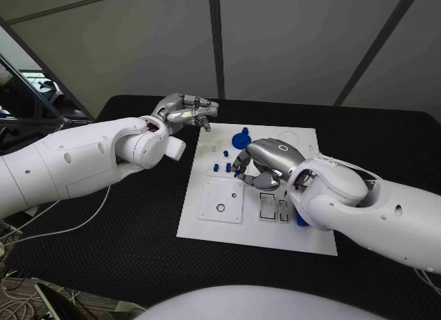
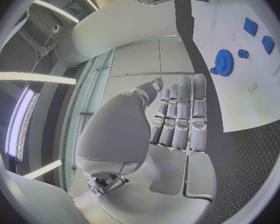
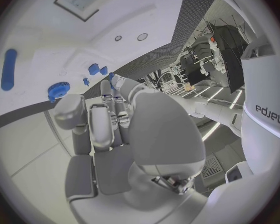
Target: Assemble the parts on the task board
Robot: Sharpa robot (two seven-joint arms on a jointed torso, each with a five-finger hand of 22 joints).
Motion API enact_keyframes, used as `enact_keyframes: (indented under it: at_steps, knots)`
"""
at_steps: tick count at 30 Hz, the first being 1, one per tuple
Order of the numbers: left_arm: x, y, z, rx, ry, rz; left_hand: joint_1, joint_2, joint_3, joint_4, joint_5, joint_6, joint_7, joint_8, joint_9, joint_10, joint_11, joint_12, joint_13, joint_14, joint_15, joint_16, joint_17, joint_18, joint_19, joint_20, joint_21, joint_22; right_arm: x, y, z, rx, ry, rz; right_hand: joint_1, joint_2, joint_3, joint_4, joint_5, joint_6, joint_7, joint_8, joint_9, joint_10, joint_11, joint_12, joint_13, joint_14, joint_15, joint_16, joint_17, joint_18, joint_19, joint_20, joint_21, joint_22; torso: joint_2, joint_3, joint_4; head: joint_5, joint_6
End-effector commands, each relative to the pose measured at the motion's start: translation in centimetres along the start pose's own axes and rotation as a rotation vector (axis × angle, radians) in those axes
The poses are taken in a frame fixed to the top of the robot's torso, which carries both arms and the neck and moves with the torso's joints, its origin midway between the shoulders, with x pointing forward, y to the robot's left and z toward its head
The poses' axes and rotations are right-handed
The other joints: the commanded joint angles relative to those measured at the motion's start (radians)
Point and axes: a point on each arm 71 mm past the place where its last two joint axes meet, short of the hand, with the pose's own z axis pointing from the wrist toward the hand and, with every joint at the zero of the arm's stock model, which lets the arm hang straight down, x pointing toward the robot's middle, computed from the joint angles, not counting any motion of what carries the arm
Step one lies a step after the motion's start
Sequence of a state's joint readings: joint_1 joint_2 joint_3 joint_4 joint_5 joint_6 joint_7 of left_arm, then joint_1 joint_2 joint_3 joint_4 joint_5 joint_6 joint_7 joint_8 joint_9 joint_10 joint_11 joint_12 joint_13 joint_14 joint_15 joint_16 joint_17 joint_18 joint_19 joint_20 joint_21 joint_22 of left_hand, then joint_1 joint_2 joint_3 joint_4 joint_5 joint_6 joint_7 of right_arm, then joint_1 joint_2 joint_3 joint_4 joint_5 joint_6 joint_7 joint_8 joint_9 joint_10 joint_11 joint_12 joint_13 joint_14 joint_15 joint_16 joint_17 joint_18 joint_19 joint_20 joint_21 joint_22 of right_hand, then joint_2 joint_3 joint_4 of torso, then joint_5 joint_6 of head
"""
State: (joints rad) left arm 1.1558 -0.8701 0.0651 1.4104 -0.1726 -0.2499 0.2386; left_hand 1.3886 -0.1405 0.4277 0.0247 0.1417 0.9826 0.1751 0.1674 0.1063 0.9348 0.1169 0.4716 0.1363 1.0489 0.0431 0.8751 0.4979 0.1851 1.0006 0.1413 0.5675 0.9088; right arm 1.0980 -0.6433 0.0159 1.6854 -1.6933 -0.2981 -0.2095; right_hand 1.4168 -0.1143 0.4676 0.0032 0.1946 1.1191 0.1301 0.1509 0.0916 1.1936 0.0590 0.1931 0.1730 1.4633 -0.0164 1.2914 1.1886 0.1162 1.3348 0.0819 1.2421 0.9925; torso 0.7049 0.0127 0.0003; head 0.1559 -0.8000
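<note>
Robot arms reach in from both edges of the head view over a black table (image 1: pixel 105 267). At upper left of centre, the left hand (image 1: pixel 185 111) hovers just off the board's far left corner, fingers together and lying side by side, nothing in them. The board (image 1: pixel 230 230), a white plate, lies at centre frame. On its upper part sits a blue gear (image 1: pixel 242 140), with small blue pegs (image 1: pixel 220 167) just below it. The right hand (image 1: pixel 264 167) is over the board's middle, fingers curled downward close to the pegs; it grips one between thumb and index finger. Another blue part (image 1: pixel 302 220) peeks out beside the right wrist, near the board's right edge.
</note>
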Motion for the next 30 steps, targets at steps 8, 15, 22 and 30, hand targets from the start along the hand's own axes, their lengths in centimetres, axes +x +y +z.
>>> enact_keyframes:
  at_steps: [8, 15, 22, 30]
  knots:
    - [0.3, -0.2, 0.1, 0.013, 0.014, 0.000, 0.002, 0.010, -0.007, -0.002, -0.001, 0.005, 0.001, 0.003, -0.001, -0.009, 0.001, 0.005, -0.002, -0.004, 0.002, -0.006, -0.002, -0.004, 0.004, 0.001, -0.005, -0.001, 2.0, 0.0, 0.1, -0.014, 0.086, -0.004, -0.008, 0.001, 0.005, -0.002, 0.004, 0.005, 0.002, 0.003, 0.001, 0.008, 0.001, -0.007, -0.002, 0.044, -0.007, 0.007, 0.003, -0.008, 0.004, -0.001, 0.004, 0.002, 0.000, 0.0003, 0.0008, 0.013, -0.016]
    - [0.3, -0.2, 0.1, 0.013, 0.016, -0.001, 0.002, 0.010, -0.007, -0.002, -0.001, 0.005, 0.001, 0.003, -0.001, -0.009, 0.001, 0.005, -0.002, -0.004, 0.002, -0.006, -0.002, -0.004, 0.004, 0.001, -0.005, -0.001, 2.6, 0.1, 0.0, -0.013, 0.112, -0.005, -0.008, 0.001, 0.005, -0.002, 0.004, 0.005, 0.002, 0.003, 0.001, 0.008, 0.001, -0.007, -0.002, 0.044, -0.007, 0.007, 0.003, -0.008, 0.004, -0.001, 0.004, 0.002, -0.001, -0.0010, -0.0002, 0.017, -0.021]
    - [0.3, -0.2, 0.2, 0.013, 0.017, -0.001, 0.002, 0.010, -0.008, -0.002, -0.001, 0.005, 0.000, 0.003, -0.001, -0.010, 0.001, 0.005, -0.002, -0.005, 0.002, -0.006, -0.002, -0.004, 0.003, 0.002, -0.006, -0.001, 2.9, 0.2, 0.0, -0.014, 0.120, -0.006, -0.009, 0.002, 0.005, -0.002, 0.005, 0.005, 0.003, 0.002, 0.001, 0.008, 0.001, -0.008, -0.002, 0.044, -0.007, 0.008, 0.004, -0.009, 0.005, -0.001, 0.005, 0.004, -0.001, -0.0006, -0.0001, 0.019, -0.026]
    - [0.3, -0.2, 0.2, 0.011, 0.018, -0.001, 0.002, 0.010, -0.008, -0.002, -0.001, 0.005, 0.000, 0.003, -0.001, -0.010, 0.001, 0.005, -0.002, -0.005, 0.002, -0.006, -0.002, -0.004, 0.003, 0.002, -0.006, -0.001, 3.1, 0.2, 0.0, -0.016, 0.137, -0.009, -0.009, 0.002, 0.005, -0.002, 0.005, 0.005, 0.003, 0.002, 0.001, 0.008, 0.001, -0.008, -0.002, 0.044, -0.007, 0.008, 0.004, -0.009, 0.005, -0.001, 0.005, 0.004, -0.001, -0.0002, -0.0002, 0.018, -0.028]
